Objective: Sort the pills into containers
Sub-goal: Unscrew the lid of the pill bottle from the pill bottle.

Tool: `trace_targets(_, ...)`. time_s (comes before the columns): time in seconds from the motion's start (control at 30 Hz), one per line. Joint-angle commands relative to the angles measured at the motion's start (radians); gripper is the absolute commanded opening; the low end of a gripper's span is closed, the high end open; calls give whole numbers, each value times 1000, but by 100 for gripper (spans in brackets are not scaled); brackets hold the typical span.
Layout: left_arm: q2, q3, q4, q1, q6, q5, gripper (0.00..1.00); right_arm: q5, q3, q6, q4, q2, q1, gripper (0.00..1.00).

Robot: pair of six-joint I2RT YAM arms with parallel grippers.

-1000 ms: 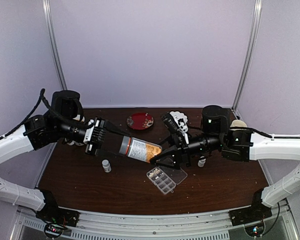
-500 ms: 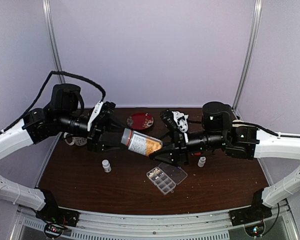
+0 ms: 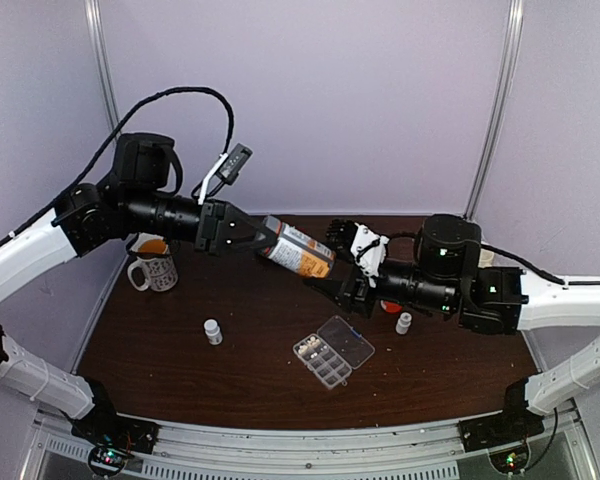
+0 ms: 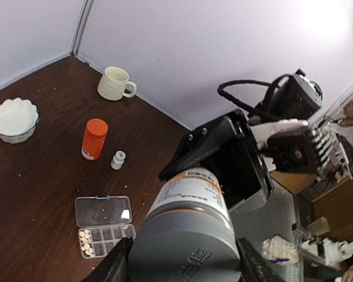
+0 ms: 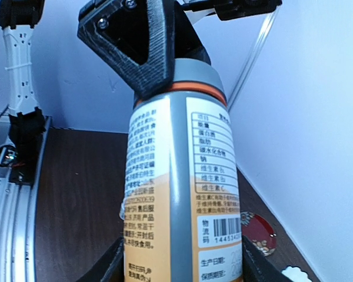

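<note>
A large bottle [image 3: 298,250] with a grey cap and an orange-and-white label hangs in the air, held at both ends. My left gripper [image 3: 267,238] is shut on its cap end [image 4: 188,235]. My right gripper [image 3: 327,277] is shut on its base end [image 5: 179,235]. Below them, the clear pill box [image 3: 325,358] lies on the table with its lid [image 3: 348,340] open flat. Cream pills [image 4: 85,242] fill the cells at one end of the box [image 4: 106,234].
On the brown table stand a small white bottle [image 3: 212,331], a second one [image 3: 404,322], an orange bottle [image 4: 95,138] and a patterned mug [image 3: 156,270]. A cream mug [image 4: 116,83], a white scalloped bowl [image 4: 15,119] and a red plate [image 5: 257,232] stand further out.
Both arms have lifted the large bottle up and back, away from the pill box. The left arm has risen, and the patterned mug has come into view behind it.
</note>
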Motion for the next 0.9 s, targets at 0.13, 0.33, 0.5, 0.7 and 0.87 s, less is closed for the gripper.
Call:
trace_targets(0.13, 20, 5, 206, -7, -444, -21, 29, 234, -51, -108, 99, 3, 29, 0)
trace_targets(0.33, -22, 11, 194, -5, -281, -71, 93, 145, -81, -19, 99, -35, 29, 0)
trace_targets(0.5, -78, -21, 228, 13, -202, -145, 97, 67, -111, 65, 80, -70, 28, 0)
trace_targets(0.7, -129, -71, 271, 25, 155, -102, 98, -75, -119, 173, 31, -115, 20, 0)
trace_targets(0.87, -237, -226, 353, 18, 668, 101, 98, -196, -74, 256, -46, -112, 4, 0)
